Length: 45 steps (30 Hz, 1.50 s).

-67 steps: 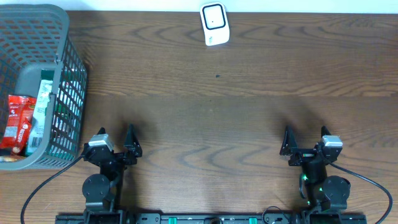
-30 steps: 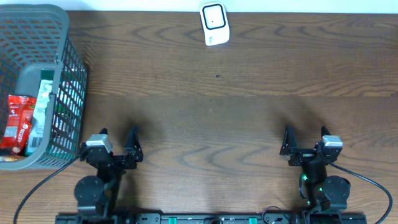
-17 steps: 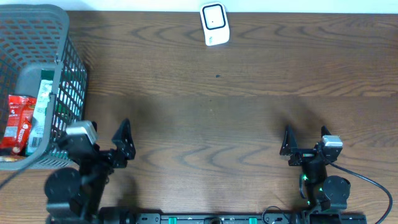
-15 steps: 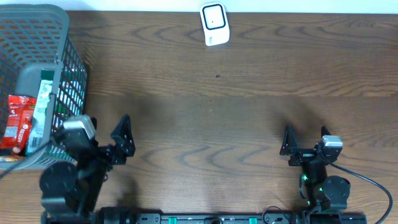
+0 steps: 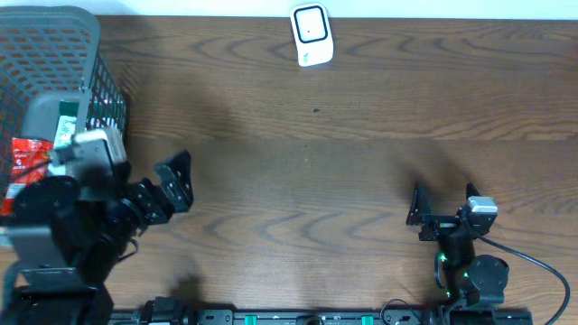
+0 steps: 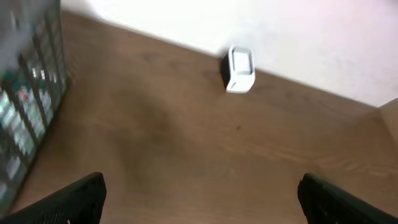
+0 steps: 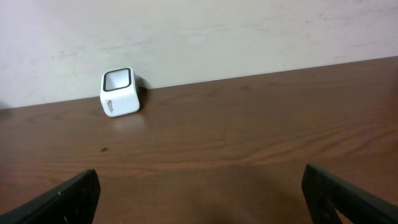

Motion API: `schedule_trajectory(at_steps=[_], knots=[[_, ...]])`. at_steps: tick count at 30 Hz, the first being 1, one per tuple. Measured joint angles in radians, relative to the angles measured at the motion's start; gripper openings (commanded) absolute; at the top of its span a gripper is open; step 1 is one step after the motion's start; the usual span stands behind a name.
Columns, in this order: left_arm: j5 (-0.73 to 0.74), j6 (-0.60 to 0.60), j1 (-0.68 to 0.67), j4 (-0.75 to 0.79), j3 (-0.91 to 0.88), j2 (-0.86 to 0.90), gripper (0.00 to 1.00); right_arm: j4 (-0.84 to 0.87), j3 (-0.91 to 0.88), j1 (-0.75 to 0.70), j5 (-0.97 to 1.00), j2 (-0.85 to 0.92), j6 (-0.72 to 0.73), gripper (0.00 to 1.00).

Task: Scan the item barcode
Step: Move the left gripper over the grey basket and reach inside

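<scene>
Dark wood-grain table point(image 5: 361, 171), with a plain pale wall point(image 7: 261, 31) running along the far edge. The little white scanner point(image 5: 312, 34) sits right up against that wall. The grey mesh basket point(image 5: 104, 86) is at the left end, with a red snack packet point(image 5: 23, 171) and a green-and-white box point(image 5: 63, 126) inside.

The left gripper point(image 6: 199, 202) hovers just beside the basket's right wall, fingers spread wide and holding nothing. Both items are inside the mesh, off to its left. The right gripper point(image 5: 442, 206) is wide open and empty too, down at the near edge and well apart from the basket.
</scene>
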Motion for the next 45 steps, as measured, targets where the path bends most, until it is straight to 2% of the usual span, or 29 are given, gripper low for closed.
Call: schedule_trajectory(at_steps=[5,8,14,19,24,29,37,42,45], knots=[[-0.027,0.042,0.0,-0.127,0.207,0.11,0.99,0.0,0.0,0.0,0.0,0.0,0.0,0.99],[-0.098,0.076,0.0,-0.197,0.294,0.186,0.99,0.0,0.0,0.0,0.0,0.0,0.0,0.99],[-0.326,0.11,0.0,-0.202,0.306,0.266,0.99,0.0,0.0,0.0,0.0,0.0,0.0,0.99],[-0.435,0.205,0.0,-0.202,0.306,0.298,0.99,0.0,0.0,0.0,0.0,0.0,0.0,0.99],[-0.458,0.251,0.052,-0.19,0.306,0.315,0.99,0.0,0.0,0.0,0.0,0.0,0.0,0.99],[-0.459,0.246,0.174,-0.167,0.306,0.353,0.99,0.0,0.0,0.0,0.0,0.0,0.0,0.99],[-0.336,0.237,0.38,-0.103,0.307,0.466,0.99,0.0,0.0,0.0,0.0,0.0,0.0,0.99],[-0.292,0.228,0.464,-0.02,0.307,0.528,0.99,0.0,0.0,0.0,0.0,0.0,0.0,0.99],[-0.273,0.227,0.498,-0.025,0.307,0.565,0.99,0.0,0.0,0.0,0.0,0.0,0.0,0.99]])
